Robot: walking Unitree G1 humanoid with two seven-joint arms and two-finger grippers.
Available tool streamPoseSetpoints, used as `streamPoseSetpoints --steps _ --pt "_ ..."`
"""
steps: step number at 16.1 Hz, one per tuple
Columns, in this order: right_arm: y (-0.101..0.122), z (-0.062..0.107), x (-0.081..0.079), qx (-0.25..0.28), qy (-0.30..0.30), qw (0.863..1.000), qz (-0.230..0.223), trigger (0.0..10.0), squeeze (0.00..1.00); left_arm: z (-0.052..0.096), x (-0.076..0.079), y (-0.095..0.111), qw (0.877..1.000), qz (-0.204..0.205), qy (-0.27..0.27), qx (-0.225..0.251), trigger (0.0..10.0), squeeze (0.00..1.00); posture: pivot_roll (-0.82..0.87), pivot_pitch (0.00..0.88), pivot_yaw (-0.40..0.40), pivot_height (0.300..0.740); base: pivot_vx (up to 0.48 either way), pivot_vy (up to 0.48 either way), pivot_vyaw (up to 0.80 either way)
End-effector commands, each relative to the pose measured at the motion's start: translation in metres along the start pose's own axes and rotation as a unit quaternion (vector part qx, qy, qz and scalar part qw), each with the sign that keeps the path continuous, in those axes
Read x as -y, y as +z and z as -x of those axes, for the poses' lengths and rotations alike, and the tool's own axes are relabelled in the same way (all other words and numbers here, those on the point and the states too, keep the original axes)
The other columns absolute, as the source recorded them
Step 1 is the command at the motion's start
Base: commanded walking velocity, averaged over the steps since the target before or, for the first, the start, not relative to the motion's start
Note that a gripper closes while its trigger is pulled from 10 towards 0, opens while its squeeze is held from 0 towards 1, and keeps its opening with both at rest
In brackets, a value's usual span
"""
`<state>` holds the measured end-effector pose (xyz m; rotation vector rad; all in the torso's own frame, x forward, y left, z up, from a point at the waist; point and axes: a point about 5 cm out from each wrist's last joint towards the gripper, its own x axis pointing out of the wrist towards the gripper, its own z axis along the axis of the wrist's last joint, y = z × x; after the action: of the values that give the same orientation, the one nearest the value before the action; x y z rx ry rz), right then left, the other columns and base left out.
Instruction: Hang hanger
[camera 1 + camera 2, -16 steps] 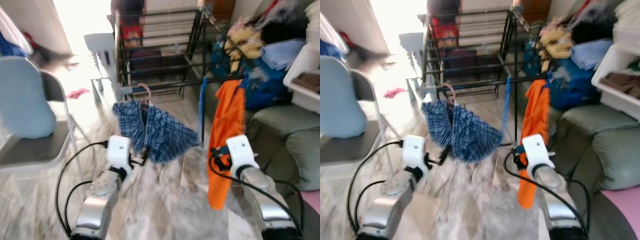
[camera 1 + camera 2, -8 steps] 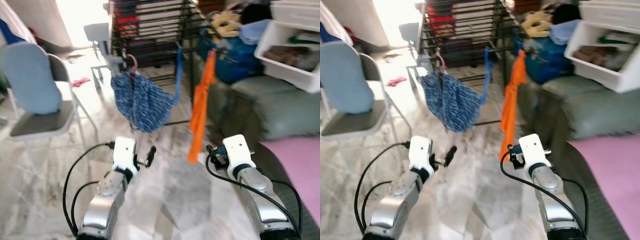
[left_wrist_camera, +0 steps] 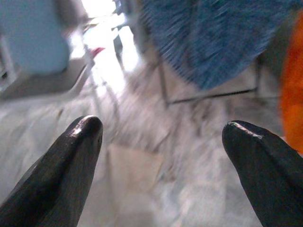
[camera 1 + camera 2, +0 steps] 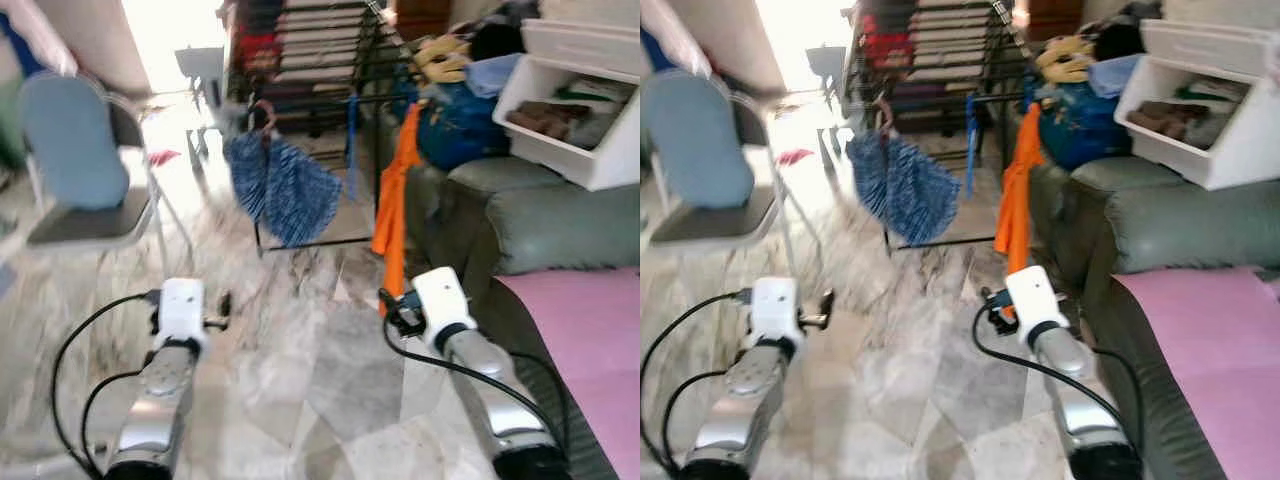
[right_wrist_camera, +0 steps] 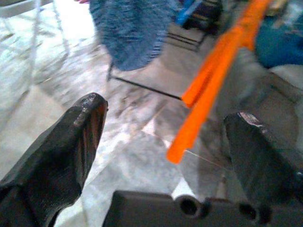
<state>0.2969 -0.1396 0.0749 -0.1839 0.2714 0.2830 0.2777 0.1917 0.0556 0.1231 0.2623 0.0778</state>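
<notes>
Both black-fingered grippers, left (image 3: 161,156) and right (image 5: 165,156), are now backing away wide open and empty, leaving the pink plastic hanger (image 4: 262,110) with its blue checked shirt (image 4: 285,185) hanging on the black metal drying rack (image 4: 320,60), suggesting completion.

A black drying rack (image 4: 300,60) stands at the far side of a marble floor (image 4: 300,380). On its front rail a pink hanger (image 4: 265,112) carries a blue checked shirt (image 4: 285,190); beside it hang a blue hanger and an orange garment (image 4: 397,200). A folding chair (image 4: 85,170) with a pale blue back stands to the left. On the right a grey-green sofa (image 4: 540,230) holds piled clothes and a white bin (image 4: 590,120). The 2 silver arms reach forward low over the floor, the left gripper (image 4: 224,305) and right gripper (image 4: 392,312) both well apart from the shirt.
</notes>
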Motion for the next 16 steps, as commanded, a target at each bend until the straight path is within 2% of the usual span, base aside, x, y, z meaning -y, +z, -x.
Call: streamPoseSetpoints --steps 1,8,11,13,15,16 --pt "0.013 -0.009 -0.011 0.022 0.020 1.000 0.005 10.0 0.03 0.001 -0.011 -0.007 1.000 -0.009 0.026 -0.005 10.0 0.00 -0.04 0.000 0.013 0.740 0.000 0.000 0.80" --pt "0.017 -0.019 -0.016 0.042 0.025 0.999 -0.007 10.0 0.04 -0.005 -0.002 -0.010 1.000 0.013 0.018 -0.014 10.0 0.00 -0.04 0.000 0.032 0.740 0.000 0.000 0.80" --pt "0.014 -0.017 -0.014 0.047 0.013 0.999 -0.017 10.0 0.03 -0.004 -0.001 -0.008 1.000 0.007 0.018 0.011 10.0 0.00 -0.05 0.000 0.048 0.740 0.000 0.000 0.80" --pt "0.013 -0.015 -0.008 0.053 -0.016 0.998 -0.019 10.0 0.01 -0.002 0.005 -0.009 1.000 0.013 0.003 0.020 10.0 0.00 -0.05 0.000 0.050 0.740 0.000 0.000 0.31" --pt "0.006 -0.009 0.007 0.053 -0.067 0.996 -0.022 10.0 0.00 0.006 0.013 -0.016 0.998 0.042 -0.043 0.011 10.0 0.00 -0.06 0.000 0.052 0.740 0.000 0.000 0.00" --pt "0.002 -0.006 0.013 0.049 -0.083 0.995 -0.013 10.0 0.00 0.007 0.013 -0.017 0.998 0.045 -0.049 0.013 10.0 0.00 -0.06 0.000 0.053 0.740 0.000 0.000 0.00"
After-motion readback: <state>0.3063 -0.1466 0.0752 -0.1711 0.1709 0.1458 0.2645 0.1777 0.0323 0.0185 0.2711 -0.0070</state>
